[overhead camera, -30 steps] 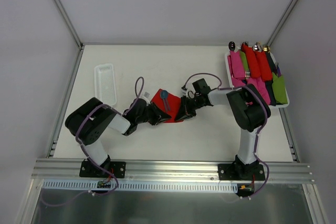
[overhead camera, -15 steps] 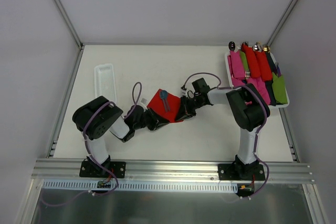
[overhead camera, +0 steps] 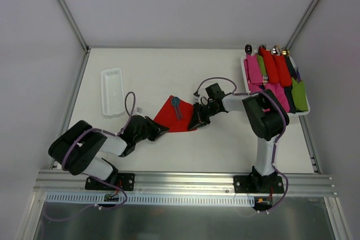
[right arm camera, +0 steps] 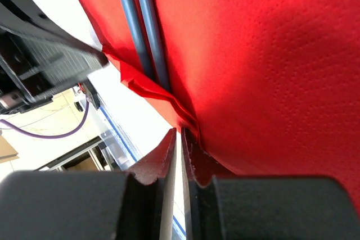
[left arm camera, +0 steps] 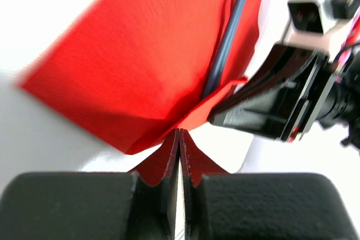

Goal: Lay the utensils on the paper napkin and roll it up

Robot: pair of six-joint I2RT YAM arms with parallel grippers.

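Observation:
The red paper napkin (overhead camera: 169,117) lies mid-table with the blue-grey utensils (overhead camera: 177,107) across it. They show as a dark handle (left arm camera: 228,37) in the left wrist view and as two parallel handles (right arm camera: 140,26) in the right wrist view. My left gripper (overhead camera: 165,129) is at the napkin's near-left corner. Its jaws (left arm camera: 180,134) are pressed together on the paper's near edge, beside the corner. My right gripper (overhead camera: 194,124) holds the near-right edge, with only a slit between the tips (right arm camera: 179,132) at a fold of the napkin (right arm camera: 270,54).
A white oblong tray (overhead camera: 112,91) sits at the left of the table. A tray (overhead camera: 244,77) at the far right holds several pink, red, green and dark rolled bundles. The right arm's elbow (overhead camera: 264,113) stands close beside it.
My left arm has drawn back to the left and nearer its base, and its jaws have closed. The napkin's left part now lies flatter and stretched toward it. The right gripper has stayed put.

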